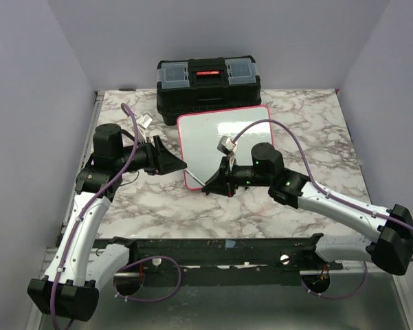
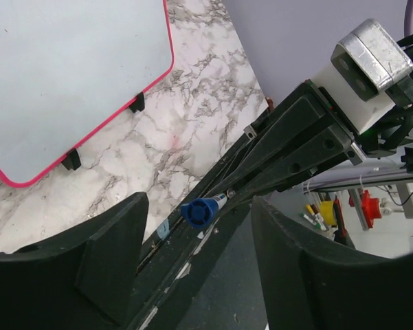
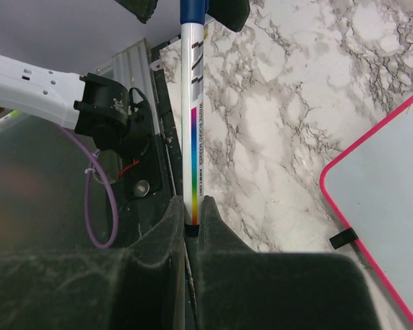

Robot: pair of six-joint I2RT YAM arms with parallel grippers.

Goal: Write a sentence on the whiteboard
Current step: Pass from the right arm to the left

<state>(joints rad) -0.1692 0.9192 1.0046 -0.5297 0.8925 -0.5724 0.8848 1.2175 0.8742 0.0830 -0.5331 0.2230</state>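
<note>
The whiteboard [image 1: 223, 141] with its pink-red frame lies on the marble table, and its face is blank; no sentence shows on it. It also shows in the left wrist view [image 2: 69, 75] and the right wrist view [image 3: 392, 206]. My right gripper [image 1: 211, 185] [image 3: 191, 210] is shut on a white marker [image 3: 194, 124] with a rainbow stripe, just off the board's near-left corner. The marker's blue cap [image 2: 199, 210] [image 3: 192, 10] points left and sits between the fingers of my left gripper [image 1: 181, 167] [image 2: 198, 230], which is open around it without touching.
A black toolbox [image 1: 207, 88] stands behind the board at the table's far edge. A black rail [image 1: 220, 247] runs along the near edge between the arm bases. Grey walls close in the left, back and right sides.
</note>
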